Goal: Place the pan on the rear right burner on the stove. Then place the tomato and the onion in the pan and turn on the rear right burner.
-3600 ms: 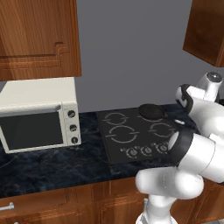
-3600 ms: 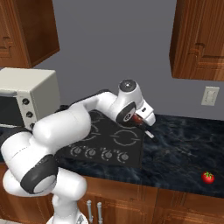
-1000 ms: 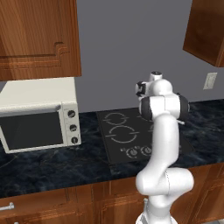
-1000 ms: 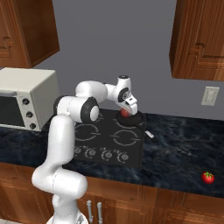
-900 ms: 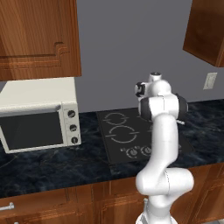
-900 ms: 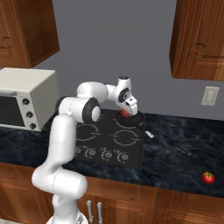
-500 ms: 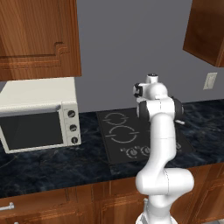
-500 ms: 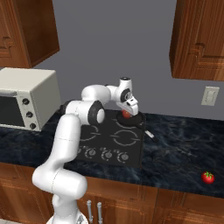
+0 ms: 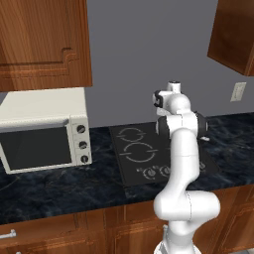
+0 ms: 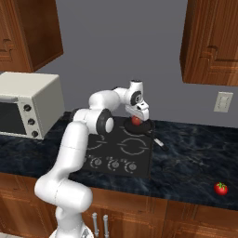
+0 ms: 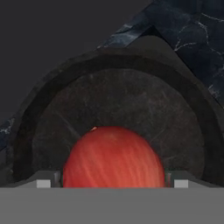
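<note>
Item: onion (image 11: 113,157) lowered into pan (image 11: 183,113), rear right burner of stove (image 10: 109,153).
Detail: claw (image 10: 137,113) hangs over the pan with jaws spread wide either side of the red, streaked onion, which sits low in the pan; whether they touch it cannot be told. Good practice, by judgement: lift straight up, jaws kept wide, so neither onion nor pan is nudged off the ring. Tomato (image 10: 221,188) lies well apart on the desk (image 10: 195,162), near its front right edge; it is next to fetch. Knobs (image 10: 114,163) line the stove front. Microwave (image 9: 42,130) at left, cabinets (image 10: 211,42) overhead, outlet (image 10: 224,102) on wall; none obstructs.
</note>
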